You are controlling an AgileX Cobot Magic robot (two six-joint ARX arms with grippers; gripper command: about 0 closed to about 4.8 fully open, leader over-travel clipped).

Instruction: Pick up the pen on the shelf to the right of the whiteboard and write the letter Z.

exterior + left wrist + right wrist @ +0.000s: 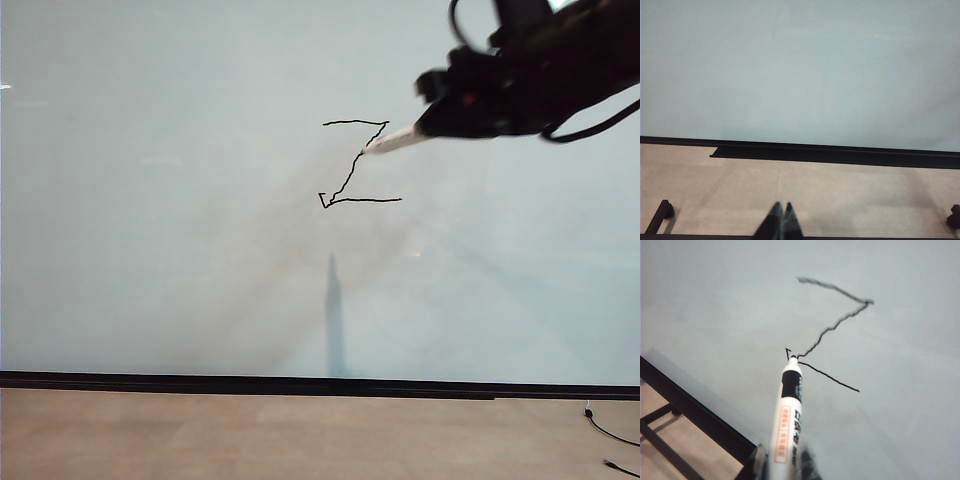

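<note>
Upper right of the exterior view, the right gripper (432, 118) is clamping the pen (395, 139), its tip beside the letter Z (358, 165) on the whiteboard (150, 200); the left gripper (781, 214) is sitting low, fingers pressed together, holding nothing

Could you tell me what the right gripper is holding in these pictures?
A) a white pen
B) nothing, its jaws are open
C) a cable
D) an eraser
A: the right gripper is shut on the white pen, whose tip points at the Z already drawn on the whiteboard; the left gripper hangs shut and empty, low before the board.
</note>
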